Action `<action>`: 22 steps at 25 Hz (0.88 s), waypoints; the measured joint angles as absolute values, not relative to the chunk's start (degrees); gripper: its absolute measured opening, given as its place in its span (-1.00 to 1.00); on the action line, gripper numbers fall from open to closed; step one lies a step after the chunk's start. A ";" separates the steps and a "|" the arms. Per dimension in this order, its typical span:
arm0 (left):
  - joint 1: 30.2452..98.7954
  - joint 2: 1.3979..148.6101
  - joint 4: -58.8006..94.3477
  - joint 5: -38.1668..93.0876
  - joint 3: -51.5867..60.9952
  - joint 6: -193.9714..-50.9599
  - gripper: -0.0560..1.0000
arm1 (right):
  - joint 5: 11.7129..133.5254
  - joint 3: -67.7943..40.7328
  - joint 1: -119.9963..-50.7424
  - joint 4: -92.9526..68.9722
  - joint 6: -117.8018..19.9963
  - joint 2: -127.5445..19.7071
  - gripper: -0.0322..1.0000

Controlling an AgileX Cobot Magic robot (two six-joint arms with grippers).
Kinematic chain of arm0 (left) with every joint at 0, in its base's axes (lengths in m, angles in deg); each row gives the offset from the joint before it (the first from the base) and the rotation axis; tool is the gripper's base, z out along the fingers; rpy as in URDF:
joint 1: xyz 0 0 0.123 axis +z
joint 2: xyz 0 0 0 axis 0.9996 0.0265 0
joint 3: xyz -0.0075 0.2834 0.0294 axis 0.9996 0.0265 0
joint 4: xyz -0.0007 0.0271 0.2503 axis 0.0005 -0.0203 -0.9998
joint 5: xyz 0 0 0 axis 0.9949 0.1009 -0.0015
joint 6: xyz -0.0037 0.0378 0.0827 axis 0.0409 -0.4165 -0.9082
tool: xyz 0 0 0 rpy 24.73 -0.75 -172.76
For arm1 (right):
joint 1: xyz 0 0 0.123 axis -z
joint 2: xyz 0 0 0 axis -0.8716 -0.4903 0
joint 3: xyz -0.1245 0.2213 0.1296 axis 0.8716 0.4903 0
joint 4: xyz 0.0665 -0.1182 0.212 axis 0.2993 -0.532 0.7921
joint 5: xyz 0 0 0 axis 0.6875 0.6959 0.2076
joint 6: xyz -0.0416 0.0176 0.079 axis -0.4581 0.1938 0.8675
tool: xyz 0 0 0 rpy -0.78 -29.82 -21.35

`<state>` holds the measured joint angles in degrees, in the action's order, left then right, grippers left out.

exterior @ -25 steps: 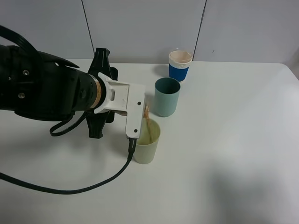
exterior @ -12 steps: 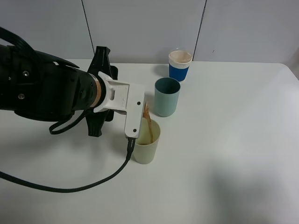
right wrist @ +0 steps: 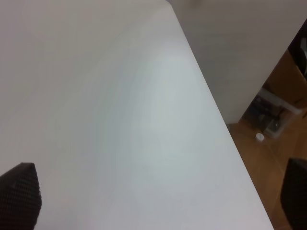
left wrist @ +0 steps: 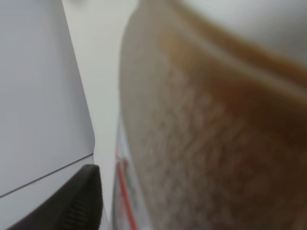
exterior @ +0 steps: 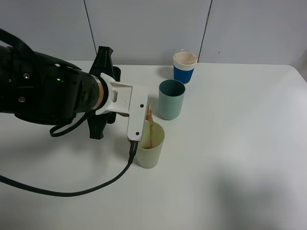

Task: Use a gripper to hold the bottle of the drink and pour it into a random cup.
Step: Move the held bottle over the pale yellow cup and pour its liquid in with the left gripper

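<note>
Since 1 second ago, the drink (exterior: 151, 130) stream is thicker.
Left pincer (exterior: 139, 120) grips the tilted bottle (exterior: 149, 113); cup (exterior: 150, 154) lies at 5 o'clock.

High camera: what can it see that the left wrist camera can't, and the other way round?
Only the high camera shows the three cups: the yellow-green cup with the drink running into it, the teal tumbler and the blue cup. It also shows the whole white left hand and its black cable. Only the left wrist camera shows the bottle very close and blurry, with a red-marked edge of its label. Both show the brown drink and the white table.
</note>
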<state>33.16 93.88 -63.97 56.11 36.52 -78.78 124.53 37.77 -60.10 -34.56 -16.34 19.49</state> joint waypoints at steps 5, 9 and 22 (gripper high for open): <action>33.16 93.88 -64.74 56.35 36.52 -78.78 0.13 | 124.53 37.77 -60.10 -34.56 -16.34 19.49 1.00; 33.16 93.88 -64.94 56.35 36.52 -78.78 0.13 | 124.53 37.77 -60.10 -34.56 -16.34 19.49 1.00; 33.00 93.88 -67.34 58.01 36.52 -78.78 0.13 | 124.53 37.77 -60.10 -34.56 -16.34 19.49 1.00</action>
